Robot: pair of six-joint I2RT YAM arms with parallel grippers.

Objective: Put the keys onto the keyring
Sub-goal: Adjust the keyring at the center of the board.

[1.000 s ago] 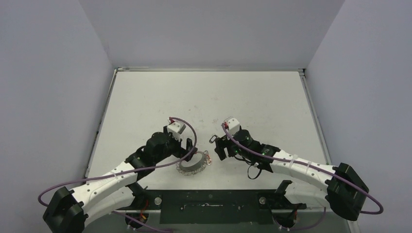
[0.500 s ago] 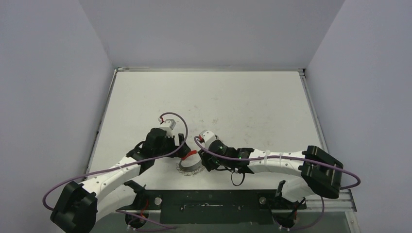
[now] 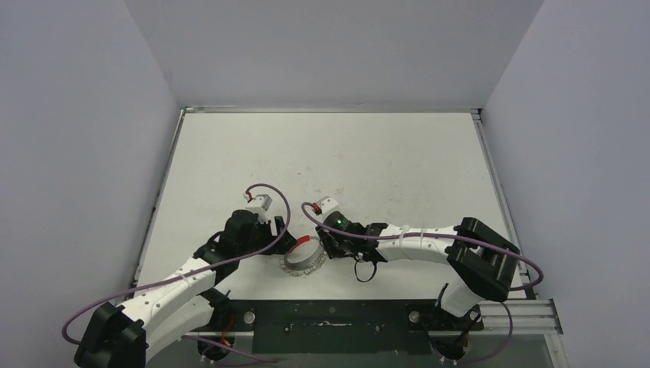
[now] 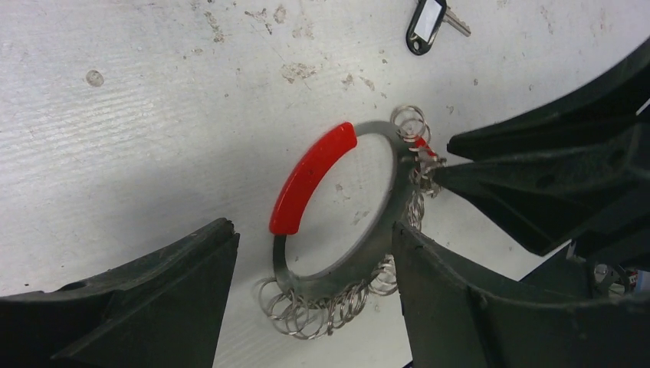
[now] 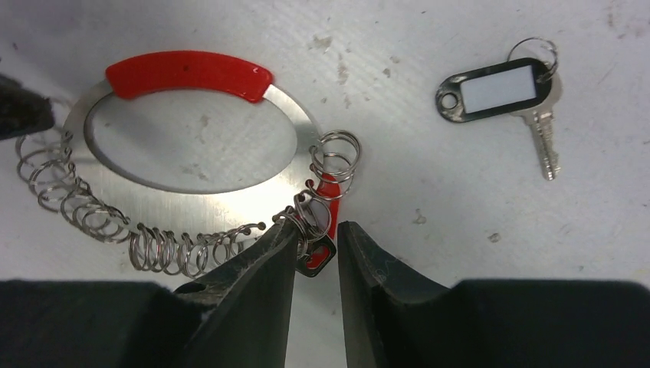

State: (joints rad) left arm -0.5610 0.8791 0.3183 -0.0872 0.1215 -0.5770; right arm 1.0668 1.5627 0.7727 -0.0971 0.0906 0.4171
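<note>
Only the right arm has drawn in toward the middle of the table (image 3: 345, 161) since a second ago. The right one has swung leftward until its claw sits at the keyring's right edge, and the left one has shifted a little to the left. We also see both claws narrower than they were, the right one by a lot. The keyring (image 3: 304, 261) lies about where it lay then, flat on the table near the front edge, between the two claws.

From the left wrist we see the left claw (image 4: 313, 230) open wide and lowered over the keyring. One finger stands outside the red sleeve (image 4: 310, 176) with bare table between them, and the other is at the opposite rim, among the wire rings (image 4: 306, 310). It has hold of nothing.

From the right wrist we see the right claw (image 5: 318, 230) nearly closed. Between its fingertips sits the dark end of a small red tag (image 5: 328, 195) that hangs on the keyring's rim beside a cluster of wire rings. The finger on the left of that view touches those rings. Whether the fingers actually pinch the red tag we cannot tell.

The loose key (image 5: 498, 88) carries a black tag with a white label and its own small ring. It lies flat on the table clear of the keyring, off toward the far side. From above we cannot pick it out, as the right arm covers that spot.
</note>
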